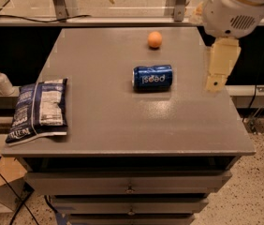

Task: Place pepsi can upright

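The pepsi can [152, 78] is dark blue with white lettering and silver ends. It lies on its side near the middle of the grey table top [122, 121], its long axis running left to right. My gripper [216, 81] hangs from the white arm [232, 6] at the upper right. It is above the table's right edge, to the right of the can and apart from it, and holds nothing that I can see.
A small orange ball [155, 39] sits behind the can. A flat blue-and-white snack bag [40, 109] lies at the table's left front edge. A soap dispenser [1, 79] stands on a ledge to the left. Drawers [129, 184] are below the table top.
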